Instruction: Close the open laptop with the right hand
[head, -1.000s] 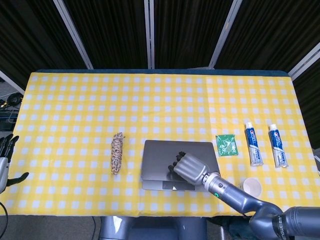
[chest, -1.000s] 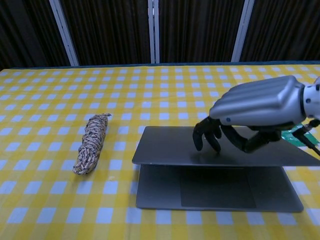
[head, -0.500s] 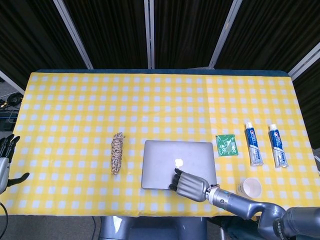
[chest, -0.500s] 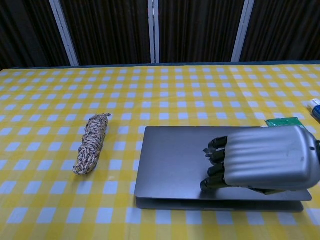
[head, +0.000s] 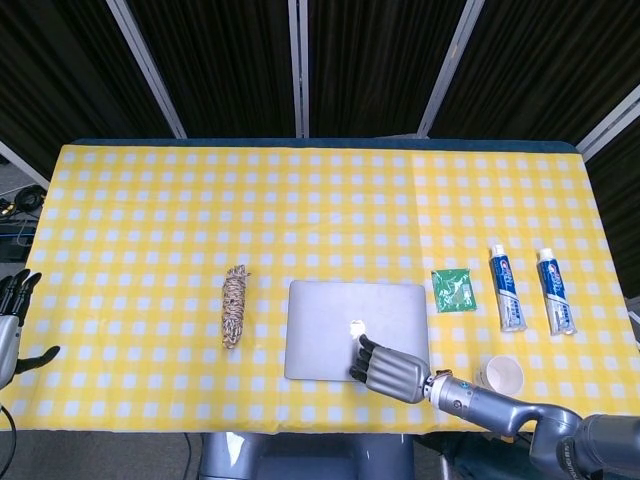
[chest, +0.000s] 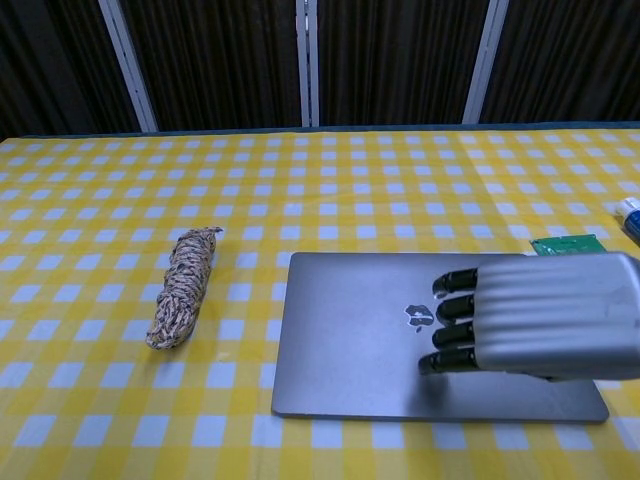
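Note:
The grey laptop (head: 330, 328) (chest: 350, 335) lies flat on the yellow checked table with its lid down, logo facing up. My right hand (head: 392, 371) (chest: 540, 320) rests palm-down on the lid's right front part, its fingers stretched out toward the logo and holding nothing. My left hand (head: 10, 325) hangs off the table's left edge with fingers apart and empty; it shows in the head view only.
A coil of rope (head: 235, 305) (chest: 183, 285) lies left of the laptop. A green packet (head: 453, 289) (chest: 568, 245), two toothpaste tubes (head: 507, 287) (head: 555, 291) and a paper cup (head: 502, 375) sit to the right.
The laptop lid went from half raised to fully flat under my right hand. The hand slid back toward the table's front edge and flattened out.

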